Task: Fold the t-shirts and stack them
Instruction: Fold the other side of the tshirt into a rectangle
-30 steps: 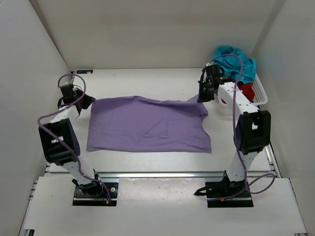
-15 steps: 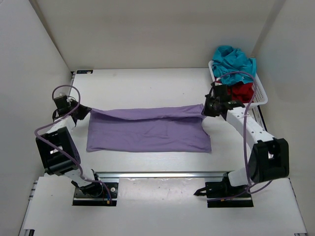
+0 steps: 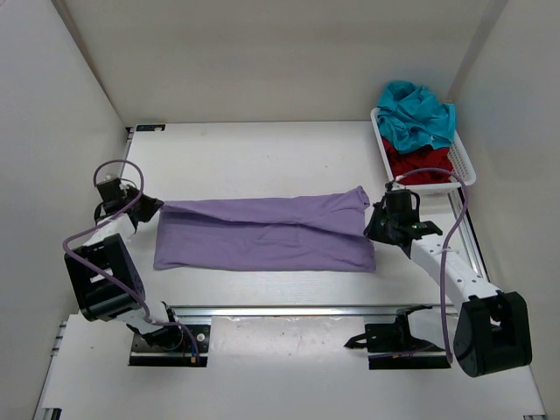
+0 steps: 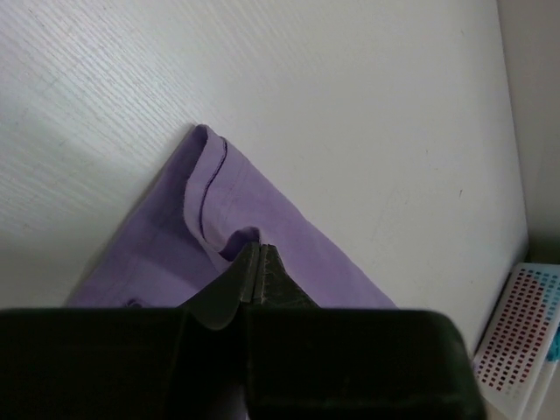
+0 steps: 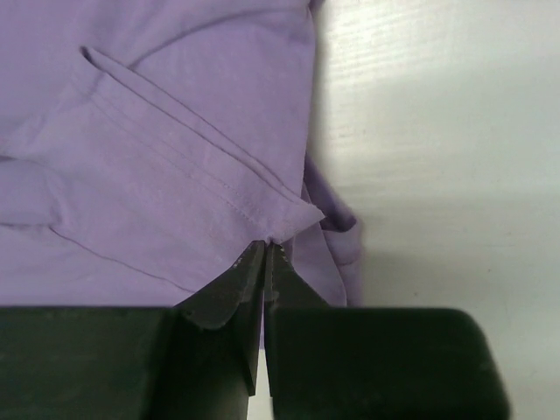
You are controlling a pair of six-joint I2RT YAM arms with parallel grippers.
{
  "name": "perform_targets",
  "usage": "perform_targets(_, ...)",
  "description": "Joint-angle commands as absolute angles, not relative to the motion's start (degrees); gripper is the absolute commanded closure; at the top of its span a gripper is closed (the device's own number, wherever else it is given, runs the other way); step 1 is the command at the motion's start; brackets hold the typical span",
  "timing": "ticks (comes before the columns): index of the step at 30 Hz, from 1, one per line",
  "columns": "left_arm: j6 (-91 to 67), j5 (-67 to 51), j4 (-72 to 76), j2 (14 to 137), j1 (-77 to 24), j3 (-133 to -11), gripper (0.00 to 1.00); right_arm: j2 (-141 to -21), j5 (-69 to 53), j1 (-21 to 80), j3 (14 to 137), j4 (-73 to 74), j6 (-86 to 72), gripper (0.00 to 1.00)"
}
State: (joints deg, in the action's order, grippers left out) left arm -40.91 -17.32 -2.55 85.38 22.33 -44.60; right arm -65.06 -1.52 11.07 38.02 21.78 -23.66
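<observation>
Shirt laid out in front of me is a plain lavender purple soft fabric t-shirt [image 3: 262,232]. No print, just matching purple stitching along the hems. My left fingers [image 4: 226,296] and right fingers [image 5: 219,297] are matte black. The flat worktop [image 3: 262,153] is white with a faint fine grain. In the white plastic mesh basket [image 3: 465,162] there's a crumpled teal blue fabric t-shirt [image 3: 418,114] and a dark red fabric t-shirt [image 3: 418,164], so its holes read as red and teal dots. My arm cables [image 3: 117,162] are purple too.
</observation>
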Motion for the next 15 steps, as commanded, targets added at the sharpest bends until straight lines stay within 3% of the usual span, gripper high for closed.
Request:
perform_targets(1, -40.69, -16.87, -3.08, 84.46, 23.01, -43.61, 0.87, -62.49, -2.10, 10.90, 33.24, 16.18, -26.19, 0.99)
perform_targets(3, -44.63, -20.12, 1.21, 83.33, 26.09, -40.88, 0.76, -61.96, -3.42, 10.37, 30.69, 14.59, -26.46, 0.95)
perform_targets(5, -46.92, -21.26, 2.89, 81.22, 26.89, -39.91, 0.58, -61.09, -2.03, 11.42, 29.53, 15.29, -26.54, 0.87)
perform_targets(10, -47.99, -16.36, 5.36, 73.14, 20.15, -40.34, 0.58, -58.54, 2.97, 12.82, 33.73, 17.58, -25.67, 0.76)
perform_targets(13, -44.84, -12.05, 5.54, 69.79, 11.18, -40.78, 0.61, -59.23, 6.32, 17.56, 37.25, 16.97, -24.53, 0.83)
perform_targets(15, -43.42, -9.94, 6.06, 69.00, 4.50, -40.26, 0.63, -62.48, 4.05, 18.90, 38.58, 13.19, -23.56, 0.94)
